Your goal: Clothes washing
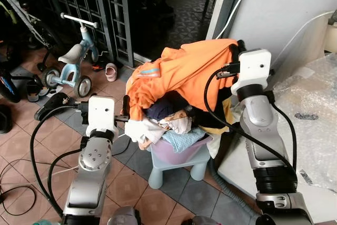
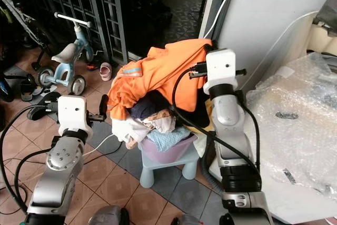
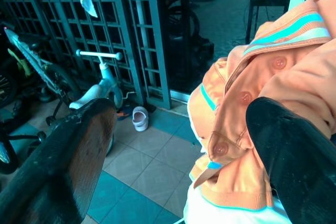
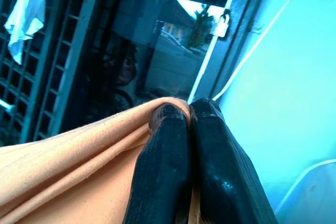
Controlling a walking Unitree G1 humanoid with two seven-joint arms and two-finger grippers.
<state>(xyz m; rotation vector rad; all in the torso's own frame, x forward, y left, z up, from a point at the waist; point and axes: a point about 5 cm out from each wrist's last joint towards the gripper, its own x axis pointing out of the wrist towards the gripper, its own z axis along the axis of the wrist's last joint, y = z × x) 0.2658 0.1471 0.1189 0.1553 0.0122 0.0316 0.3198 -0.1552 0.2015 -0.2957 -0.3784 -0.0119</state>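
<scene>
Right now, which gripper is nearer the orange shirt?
Right. The right gripper has its jaws shut on the orange shirt; the left gripper sits open beside its collar.

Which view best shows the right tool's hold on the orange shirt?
The right wrist view: the right tool is shut on a fold of the orange shirt. Both eye views show the shirt draped over the laundry pile, the pinch hidden. The left wrist view shows its buttoned collar.

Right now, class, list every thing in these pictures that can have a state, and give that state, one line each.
Right gripper: shut on the orange polo shirt.
Left gripper: open, beside the shirt's buttoned placket.
Orange polo shirt: lifted, draped over the pile.
Lilac plastic laundry basket: overfull, on the pale blue plastic stool.
Pale blue child's tricycle: upright, parked.
</scene>
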